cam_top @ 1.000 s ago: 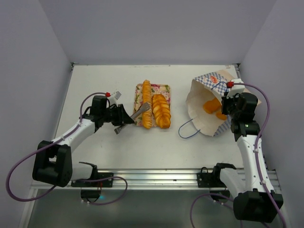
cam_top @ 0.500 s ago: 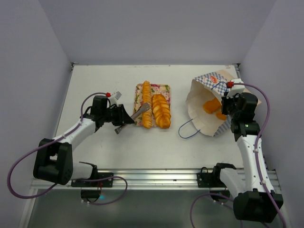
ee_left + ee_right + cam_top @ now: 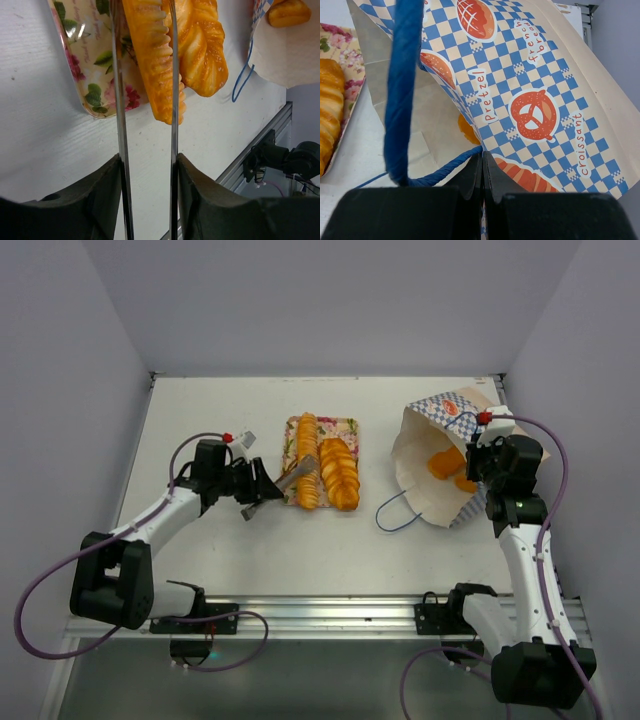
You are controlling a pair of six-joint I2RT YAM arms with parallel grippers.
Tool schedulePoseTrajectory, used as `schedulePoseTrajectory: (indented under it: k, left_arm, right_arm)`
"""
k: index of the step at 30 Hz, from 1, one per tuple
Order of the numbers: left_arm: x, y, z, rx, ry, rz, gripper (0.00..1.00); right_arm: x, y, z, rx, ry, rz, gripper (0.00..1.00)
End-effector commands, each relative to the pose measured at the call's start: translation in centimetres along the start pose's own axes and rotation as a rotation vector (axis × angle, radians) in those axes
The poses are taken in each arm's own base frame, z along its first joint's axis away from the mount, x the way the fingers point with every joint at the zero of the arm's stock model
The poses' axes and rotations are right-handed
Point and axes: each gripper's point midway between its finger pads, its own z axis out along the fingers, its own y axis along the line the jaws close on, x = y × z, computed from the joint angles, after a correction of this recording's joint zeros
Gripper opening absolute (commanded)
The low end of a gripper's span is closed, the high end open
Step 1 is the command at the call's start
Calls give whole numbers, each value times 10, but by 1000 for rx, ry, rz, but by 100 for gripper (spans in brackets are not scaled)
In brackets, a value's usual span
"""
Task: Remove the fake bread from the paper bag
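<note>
"pretzel", "french bread" and "croissant" in red lettering on the blue-checkered paper bag (image 3: 555, 65)

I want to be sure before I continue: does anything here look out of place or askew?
The paper bag is tipped over sideways, mouth open toward the tray, with bread pieces inside. On the tray, both pastries overhang the near rim.

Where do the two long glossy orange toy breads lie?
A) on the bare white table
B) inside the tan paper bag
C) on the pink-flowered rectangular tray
C: the ridged orange loaf and the braided orange bread both rest on the pink-flowered tray, left of the tan paper bag.
</note>
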Motion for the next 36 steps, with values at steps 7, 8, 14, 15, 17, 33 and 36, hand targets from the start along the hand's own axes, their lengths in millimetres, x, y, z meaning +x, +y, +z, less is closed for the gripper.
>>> schedulePoseTrajectory:
  k: [7, 8, 14, 15, 17, 33, 36]
  left_arm:
    - [-33, -14, -15, -22, -87, 84, 52]
    - [-34, -13, -16, -29, -88, 86, 52]
    - [-41, -9, -21, -78, -110, 101, 52]
    - [-42, -8, -21, -83, -113, 104, 52]
    - [-44, -8, -24, -97, -121, 113, 52]
    - [-18, -118, -37, 149, -109, 387, 42]
    - [9, -144, -28, 216, -60, 439, 42]
  right_arm:
    - [-12, -2, -3, 3, -52, -9, 0]
    - [-12, -2, -3, 3, -52, -9, 0]
    - [-11, -2, -2, 1, -51, -9, 0]
    - [-12, -2, -3, 1, -51, -9, 0]
    - [-11, -2, -2, 2, -50, -9, 0]
    - [-7, 35, -9, -228, -48, -104, 0]
    - [-4, 56, -15, -358, -46, -139, 0]
